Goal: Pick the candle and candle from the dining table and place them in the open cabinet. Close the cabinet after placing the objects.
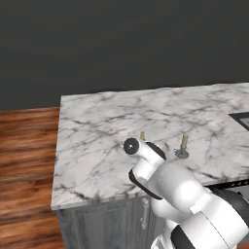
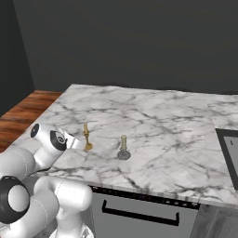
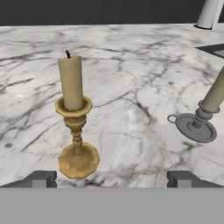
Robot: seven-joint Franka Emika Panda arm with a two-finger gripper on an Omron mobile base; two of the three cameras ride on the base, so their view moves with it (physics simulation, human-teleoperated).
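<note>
Standing on the dining table [image 2: 153,121] are two candles: one yellow taper in a gold candlestick [image 3: 75,118] and one pale-olive candle on a grey metal base [image 3: 202,116]. Both are upright, near the table's front edge, apart from each other. The gripper [image 3: 112,178] is spread wide and holds nothing; its dark fingertips [image 3: 40,178] sit low, just short of the gold candlestick, which stands nearer one fingertip than the other. Beyond the grey-based candle, a dark inset panel [image 2: 230,151] lies in the marble.

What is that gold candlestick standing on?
The gold candlestick stands upright on the marble dining table. The spot beneath its foot is covered.
</note>
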